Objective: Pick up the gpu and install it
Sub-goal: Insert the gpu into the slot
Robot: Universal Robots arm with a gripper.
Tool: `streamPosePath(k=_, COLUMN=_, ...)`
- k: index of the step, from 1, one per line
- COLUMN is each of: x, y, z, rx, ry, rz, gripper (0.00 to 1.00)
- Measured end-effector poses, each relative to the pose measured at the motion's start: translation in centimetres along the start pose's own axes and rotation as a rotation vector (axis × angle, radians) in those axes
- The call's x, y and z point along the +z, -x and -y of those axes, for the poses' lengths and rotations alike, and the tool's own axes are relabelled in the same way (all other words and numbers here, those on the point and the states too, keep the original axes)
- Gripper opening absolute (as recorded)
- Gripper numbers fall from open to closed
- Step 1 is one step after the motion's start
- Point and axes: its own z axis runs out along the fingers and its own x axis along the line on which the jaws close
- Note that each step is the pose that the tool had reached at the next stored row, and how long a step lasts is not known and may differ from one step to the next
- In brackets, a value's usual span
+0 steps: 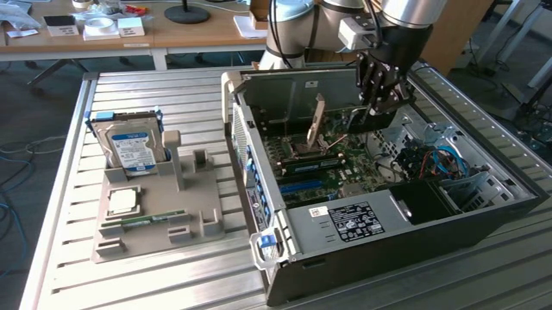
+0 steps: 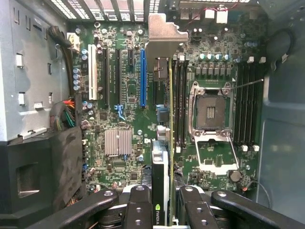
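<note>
Seen edge-on in the wrist view, the gpu is a thin green-edged card with a silver bracket at its far end and a logo near my fingers. My gripper is shut on it, one black finger on each side. The card hangs upright over the green motherboard, just beside the blue slot; whether it touches a slot I cannot tell. In the exterior view my gripper reaches down into the open computer case near its back wall.
A grey holder to the exterior view's left of the case carries a silver hard drive, a processor chip and a green memory stick. The open processor socket and cable bundles lie inside the case.
</note>
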Motion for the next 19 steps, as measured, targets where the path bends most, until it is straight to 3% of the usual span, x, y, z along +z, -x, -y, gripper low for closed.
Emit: streamPosePath(k=19, x=2.08, y=-0.1, z=-1.13, rx=0.0, ry=-0.0106, rz=0.0006, gripper=0.27)
